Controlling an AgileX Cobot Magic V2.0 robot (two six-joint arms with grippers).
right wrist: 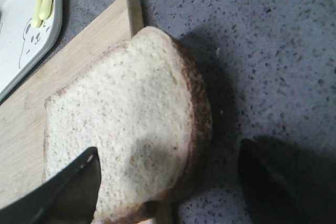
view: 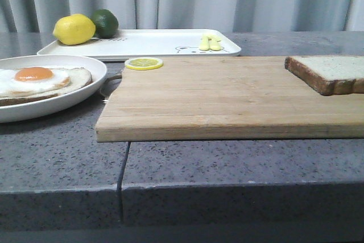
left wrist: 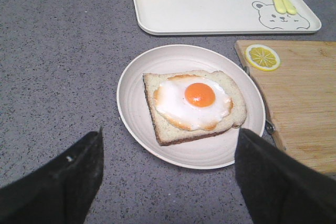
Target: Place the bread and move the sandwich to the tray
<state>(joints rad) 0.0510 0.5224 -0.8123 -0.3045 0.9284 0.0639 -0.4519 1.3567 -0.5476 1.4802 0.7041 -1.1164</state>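
Note:
The sandwich (left wrist: 194, 103), a brown-crusted slice topped with a fried egg, lies on a round white plate (left wrist: 131, 108) at the counter's left (view: 40, 81). My left gripper (left wrist: 170, 137) hangs open above the plate's near rim, holding nothing. The bread (view: 333, 72), thick and pale, rests on the wooden cutting board's right end. In the right wrist view the bread (right wrist: 121, 114) overhangs the board's end edge. My right gripper (right wrist: 169, 150) is open astride its crust, one finger over the crumb and one over the counter. The white tray (view: 153, 42) lies at the back. Neither gripper shows in the front view.
On the tray sit a lemon (view: 74, 29), an avocado (view: 105, 22) and yellow cutlery (view: 210, 42). A wooden cutting board (view: 227, 95) fills the middle and carries a lemon slice (view: 144, 63) at its far left corner. The grey counter has a seam (view: 123, 169).

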